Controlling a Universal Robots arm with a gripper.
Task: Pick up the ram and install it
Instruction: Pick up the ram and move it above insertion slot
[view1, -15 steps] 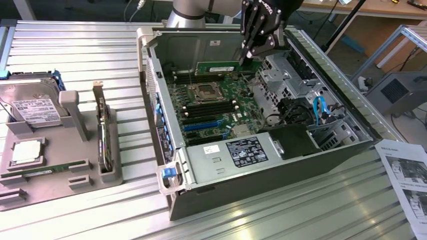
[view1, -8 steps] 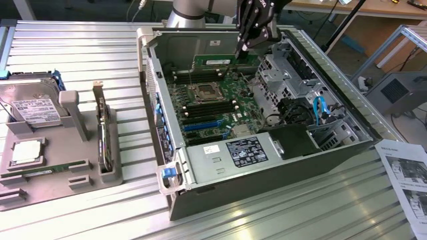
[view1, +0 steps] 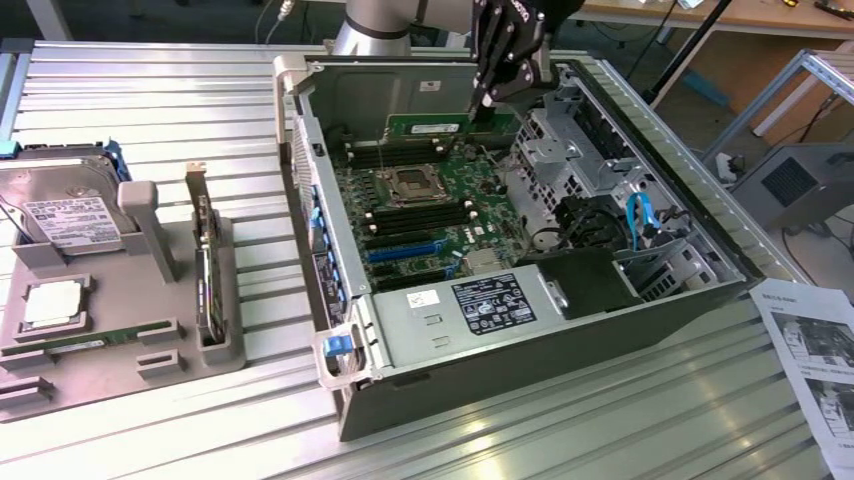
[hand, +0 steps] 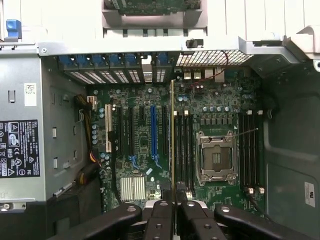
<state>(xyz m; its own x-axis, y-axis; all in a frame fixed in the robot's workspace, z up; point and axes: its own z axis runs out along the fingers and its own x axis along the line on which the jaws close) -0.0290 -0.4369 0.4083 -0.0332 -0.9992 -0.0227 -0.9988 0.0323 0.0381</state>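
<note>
One ram | clamped in pincer | wrist view: edge-on, faces hidden

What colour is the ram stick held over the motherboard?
The ram is green; the exterior view shows its flat face best.

Ribbed metal table, bare and gleaming. Computer case: sheet metal, matt grey. The ram is a green board with a slight sheen and a white paper label. Gripper, matt black. Tray, dull grey plastic.
</note>
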